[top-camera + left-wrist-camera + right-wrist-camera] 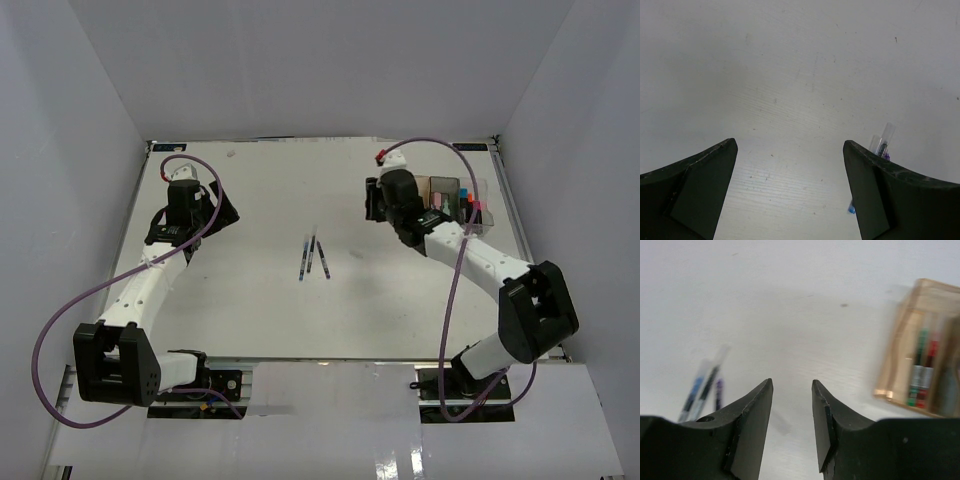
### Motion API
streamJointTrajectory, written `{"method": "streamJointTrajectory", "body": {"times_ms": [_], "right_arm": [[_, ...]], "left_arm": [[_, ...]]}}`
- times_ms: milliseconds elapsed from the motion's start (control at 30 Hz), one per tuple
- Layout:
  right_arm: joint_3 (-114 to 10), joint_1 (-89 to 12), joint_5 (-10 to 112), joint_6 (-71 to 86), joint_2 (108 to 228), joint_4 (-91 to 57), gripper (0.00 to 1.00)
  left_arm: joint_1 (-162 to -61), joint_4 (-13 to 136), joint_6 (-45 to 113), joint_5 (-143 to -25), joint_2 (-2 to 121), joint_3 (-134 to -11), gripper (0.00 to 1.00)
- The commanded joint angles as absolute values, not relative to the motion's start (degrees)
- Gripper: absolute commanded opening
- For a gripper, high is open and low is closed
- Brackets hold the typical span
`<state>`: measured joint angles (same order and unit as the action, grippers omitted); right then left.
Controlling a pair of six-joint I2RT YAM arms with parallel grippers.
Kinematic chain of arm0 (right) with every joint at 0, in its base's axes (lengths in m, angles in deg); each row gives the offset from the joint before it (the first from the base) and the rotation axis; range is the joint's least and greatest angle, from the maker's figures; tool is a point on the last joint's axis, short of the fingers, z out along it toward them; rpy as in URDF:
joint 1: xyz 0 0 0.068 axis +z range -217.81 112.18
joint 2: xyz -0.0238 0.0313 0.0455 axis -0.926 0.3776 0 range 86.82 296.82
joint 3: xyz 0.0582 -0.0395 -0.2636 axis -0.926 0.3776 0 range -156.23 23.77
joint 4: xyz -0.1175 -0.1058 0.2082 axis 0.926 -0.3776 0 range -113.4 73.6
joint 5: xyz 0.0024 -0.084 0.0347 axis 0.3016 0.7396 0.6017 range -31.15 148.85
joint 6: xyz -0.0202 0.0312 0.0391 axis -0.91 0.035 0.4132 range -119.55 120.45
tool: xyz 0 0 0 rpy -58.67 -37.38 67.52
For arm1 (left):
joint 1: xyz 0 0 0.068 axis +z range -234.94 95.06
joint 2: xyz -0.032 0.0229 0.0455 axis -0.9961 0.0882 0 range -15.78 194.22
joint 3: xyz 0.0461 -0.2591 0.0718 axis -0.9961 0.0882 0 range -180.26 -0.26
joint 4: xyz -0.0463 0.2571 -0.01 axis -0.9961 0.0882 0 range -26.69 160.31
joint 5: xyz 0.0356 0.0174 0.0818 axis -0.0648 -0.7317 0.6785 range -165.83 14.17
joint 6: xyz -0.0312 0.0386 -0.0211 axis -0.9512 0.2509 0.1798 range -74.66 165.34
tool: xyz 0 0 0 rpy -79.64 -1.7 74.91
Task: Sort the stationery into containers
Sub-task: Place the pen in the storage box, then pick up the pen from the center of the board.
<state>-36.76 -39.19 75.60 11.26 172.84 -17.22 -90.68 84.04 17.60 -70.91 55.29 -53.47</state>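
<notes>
- Our left gripper [790, 144] holds its fingers spread wide, with only bare table [790, 60] between them.
- Three pens peek out just beyond its right finger.
- Our right gripper [792, 383] has its fingers a narrow gap apart, and nothing sits between them.
- Three thin pens [704, 390] lie loose on the table to the left of those fingers.
- The amber bin [897, 355] stands to their right, with a green marker [918, 371] and a red marker [930, 372] inside.

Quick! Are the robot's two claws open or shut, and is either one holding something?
The black left gripper: wide open, holding nothing.
The black right gripper: partly open, holding nothing.
</notes>
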Motion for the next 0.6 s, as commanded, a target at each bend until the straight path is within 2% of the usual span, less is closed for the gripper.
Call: {"method": "streamJointTrajectory", "body": {"times_ms": [0, 233, 400, 567], "right_arm": [[-36.52, -30.48, 76.08, 15.91, 174.0, -16.31, 0.44], [-44.67, -16.24, 78.53, 20.31, 185.6, -18.24, 0.43], [-51.02, -13.24, 80.12, 23.56, 194.73, -21.66, 0.42], [-54.09, -12.44, 80.65, 24.45, 198.44, -21.5, 0.4]], "left_arm": [[-90.48, 83.0, 17.39, -71.7, 55.41, -53.52, 0.98], [-90.48, 83.08, 17.39, -71.79, 55.33, -53.52, 0.98], [-90.48, 82.99, 17.39, -71.53, 55.15, -53.52, 0.98], [-90.48, 83.08, 17.57, -71.7, 54.62, -53.61, 0.98]]}}
